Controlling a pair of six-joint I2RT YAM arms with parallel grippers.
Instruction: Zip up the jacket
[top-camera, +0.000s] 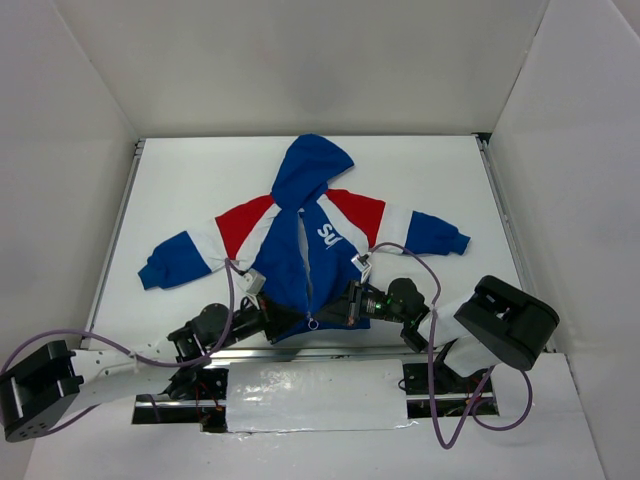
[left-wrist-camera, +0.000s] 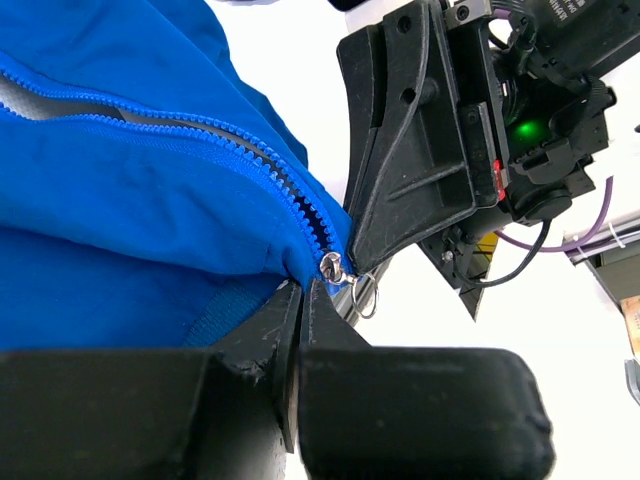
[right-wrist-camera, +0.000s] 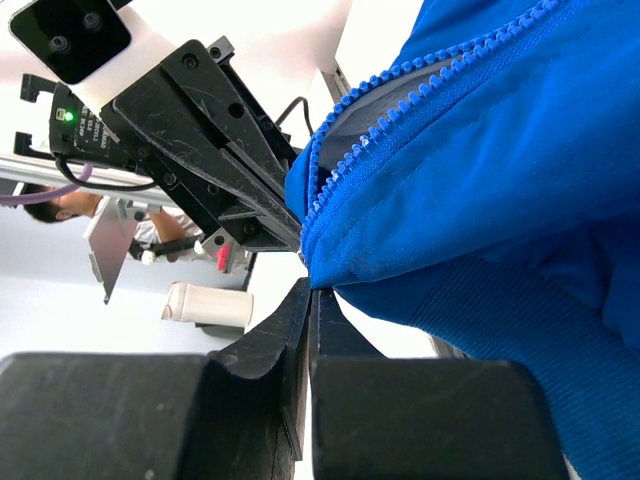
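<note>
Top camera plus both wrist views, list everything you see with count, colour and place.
jacket: one, blue with red and white bands, flat mid-table, hood away from the arms
zipper pull: one, silver, at the jacket's bottom hem
table: one, white, under the jacket
cables: two, purple, one along each arm
left gripper: one, black, shut on the hem left of the zipper
right gripper: one, black, shut on the hem right of the zipper
</note>
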